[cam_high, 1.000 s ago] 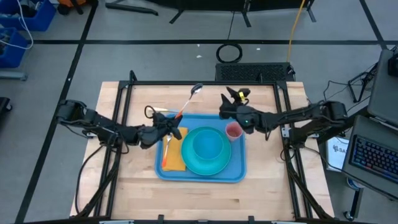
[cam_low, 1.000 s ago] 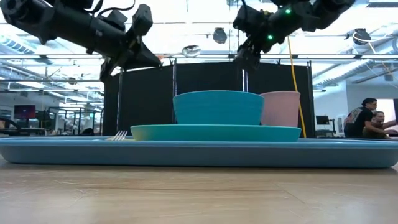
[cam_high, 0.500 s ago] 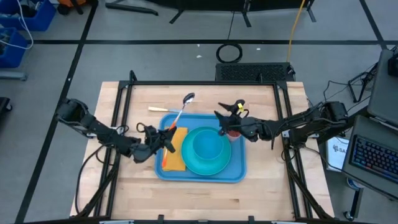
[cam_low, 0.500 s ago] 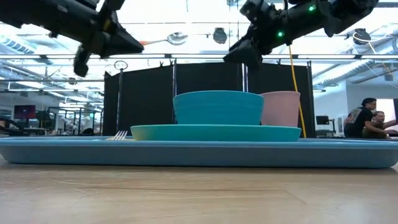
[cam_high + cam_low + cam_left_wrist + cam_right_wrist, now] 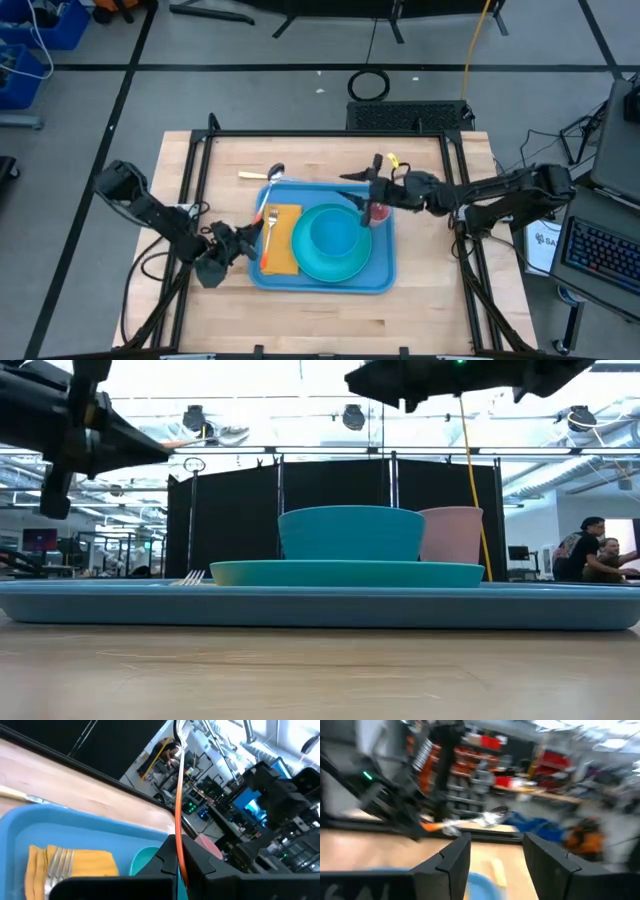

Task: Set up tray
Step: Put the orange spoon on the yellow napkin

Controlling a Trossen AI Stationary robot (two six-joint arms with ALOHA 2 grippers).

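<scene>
A: From above, where is the tray (image 5: 322, 275) sitting?
B: Mid-table, with bare wood showing on every side. It is carrying a teal plate (image 5: 352, 262), bowl (image 5: 333, 232), pink cup (image 5: 378, 211), napkin (image 5: 284, 242) and fork (image 5: 269, 222).

A: And the arms?
B: The left gripper (image 5: 238, 243) is hanging just off the tray's left edge, pinching an orange-handled spoon (image 5: 268, 190) tight. The right gripper (image 5: 370, 186) is hovering over the cup.

A: Low view?
B: Both arms are riding high above the tray (image 5: 320, 603).

A: Wrist views?
B: The right gripper's fingers (image 5: 451, 860) are standing apart, gripping nothing. No writing is readable.
</scene>
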